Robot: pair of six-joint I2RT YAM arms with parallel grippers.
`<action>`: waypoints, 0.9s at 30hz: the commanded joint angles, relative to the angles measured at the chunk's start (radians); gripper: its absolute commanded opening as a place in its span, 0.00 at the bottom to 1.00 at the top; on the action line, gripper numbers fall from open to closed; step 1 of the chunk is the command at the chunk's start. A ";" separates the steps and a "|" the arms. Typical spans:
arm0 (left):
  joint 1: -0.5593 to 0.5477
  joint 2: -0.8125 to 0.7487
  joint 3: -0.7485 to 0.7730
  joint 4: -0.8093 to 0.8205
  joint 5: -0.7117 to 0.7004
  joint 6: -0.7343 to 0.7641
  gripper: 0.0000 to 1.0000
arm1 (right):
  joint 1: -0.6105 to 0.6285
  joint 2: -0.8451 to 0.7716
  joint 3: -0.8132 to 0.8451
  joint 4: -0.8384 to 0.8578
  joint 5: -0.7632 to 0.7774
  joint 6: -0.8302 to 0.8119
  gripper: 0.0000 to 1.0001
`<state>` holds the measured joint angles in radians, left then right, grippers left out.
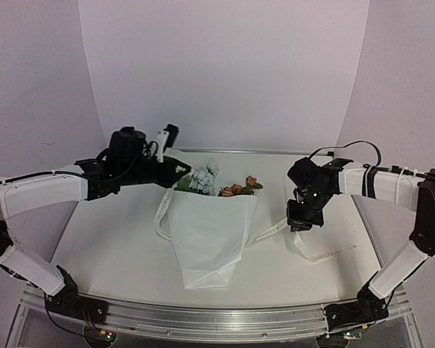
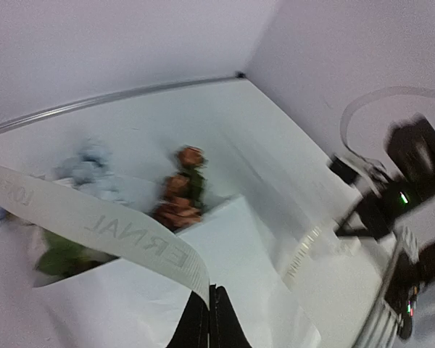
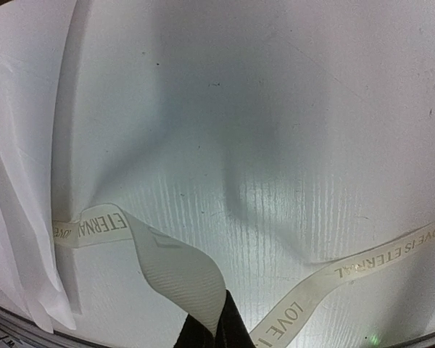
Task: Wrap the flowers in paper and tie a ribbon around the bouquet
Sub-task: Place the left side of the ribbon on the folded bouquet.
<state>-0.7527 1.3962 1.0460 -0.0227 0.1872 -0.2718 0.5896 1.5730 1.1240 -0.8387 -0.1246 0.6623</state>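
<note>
The flowers (image 1: pixel 217 183) sit in the folded paper (image 1: pixel 206 239) cone at mid-table, with the ribbon (image 1: pixel 272 230) emerging on either side. My left gripper (image 1: pixel 183 170) and right gripper (image 1: pixel 299 225) each pinch an end. I fear an uneven pull drags the cone open, or the ribbon slips out.

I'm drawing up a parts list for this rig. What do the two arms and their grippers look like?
The left arm and right arm have smooth white link covers joined by black joints. The left gripper and right gripper are black with slim dark fingers. Thin black cables loop over the wrists, and small green and red lights glow at the bases.
</note>
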 commanded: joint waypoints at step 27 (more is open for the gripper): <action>-0.154 0.293 0.156 0.187 0.128 0.771 0.00 | -0.134 0.267 0.190 0.010 -0.197 0.137 0.00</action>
<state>-1.0074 1.7524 1.1646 0.0346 0.2433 0.3824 0.4567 1.8421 1.2915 -0.8215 -0.3086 0.7841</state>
